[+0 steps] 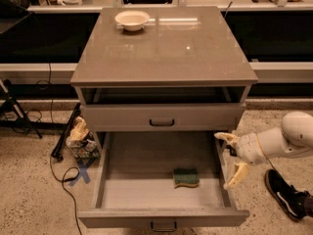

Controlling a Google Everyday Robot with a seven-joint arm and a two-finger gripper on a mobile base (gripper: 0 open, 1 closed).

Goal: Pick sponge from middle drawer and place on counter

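Note:
The sponge [186, 177], dark green on top with a yellow layer below, lies flat on the pale floor of the open middle drawer [113, 186], right of centre and toward the front. The counter [166, 53] is the glossy grey-brown slab on top of the cabinet. My gripper [232, 159] hangs open and empty just outside the drawer's right wall, about level with the sponge, on a white arm that comes in from the right.
A cream bowl [132, 19] stands at the counter's back left. A shut grey drawer front with a black handle [162, 123] sits above the open drawer. Cables and a bag of clutter [80, 138] lie on the floor left. A black shoe [286, 197] is at right.

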